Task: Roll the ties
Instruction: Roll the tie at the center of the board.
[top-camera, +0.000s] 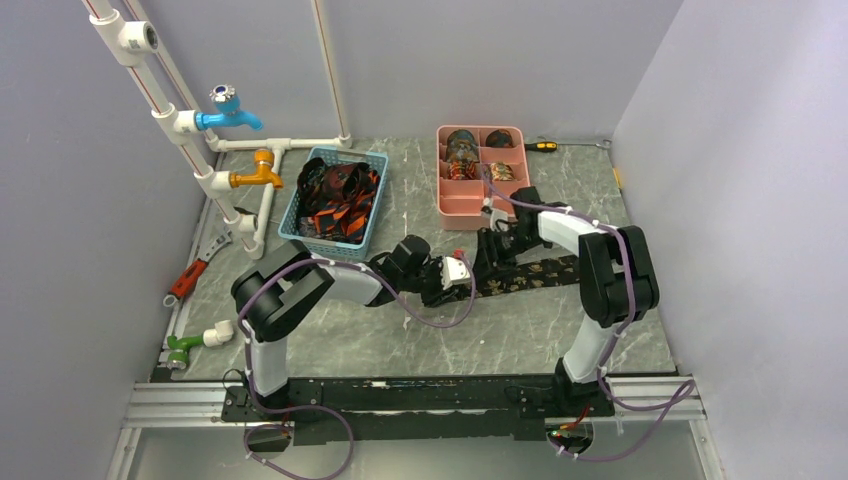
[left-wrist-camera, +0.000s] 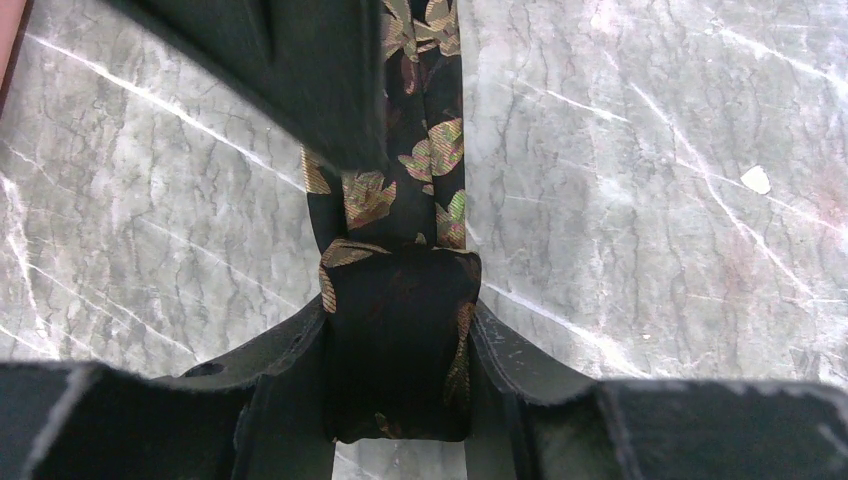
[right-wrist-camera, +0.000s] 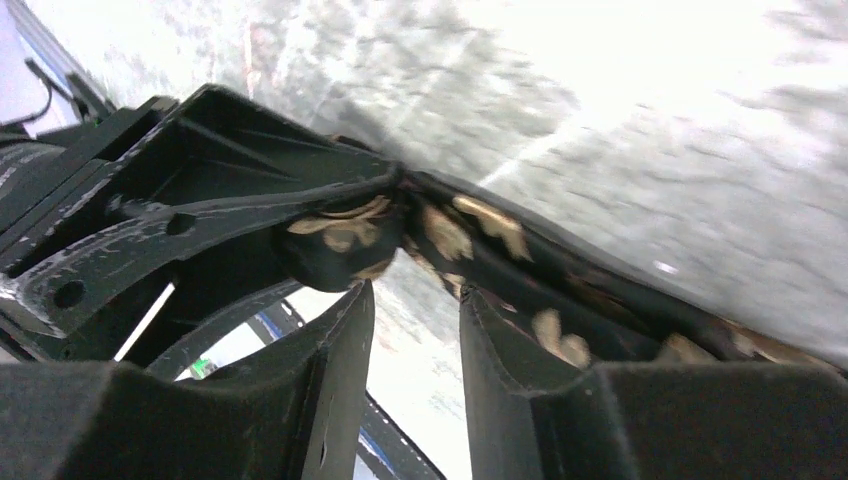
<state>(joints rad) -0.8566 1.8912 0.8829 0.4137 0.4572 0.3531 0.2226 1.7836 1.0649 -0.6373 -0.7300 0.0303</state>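
A dark tie with gold leaf patterns (top-camera: 535, 272) lies stretched across the marble table (top-camera: 400, 340), running right from the two grippers. Its near end is rolled into a small coil (left-wrist-camera: 400, 340). My left gripper (left-wrist-camera: 400, 330) is shut on that coil from both sides, and in the top view this gripper (top-camera: 468, 278) sits at the table's middle. The unrolled strip (left-wrist-camera: 430, 150) runs away from it. My right gripper (right-wrist-camera: 415, 300) is open just beside the coil (right-wrist-camera: 335, 245), with the tie showing just past its fingers; from above it (top-camera: 488, 258) hangs over the strip.
A blue basket (top-camera: 372, 170) of loose ties stands behind the left arm. A pink tray (top-camera: 465, 203) holding rolled ties is at the back centre. A white pipe frame with taps (top-camera: 230, 115) and a red-handled wrench (top-camera: 190, 275) lie on the left.
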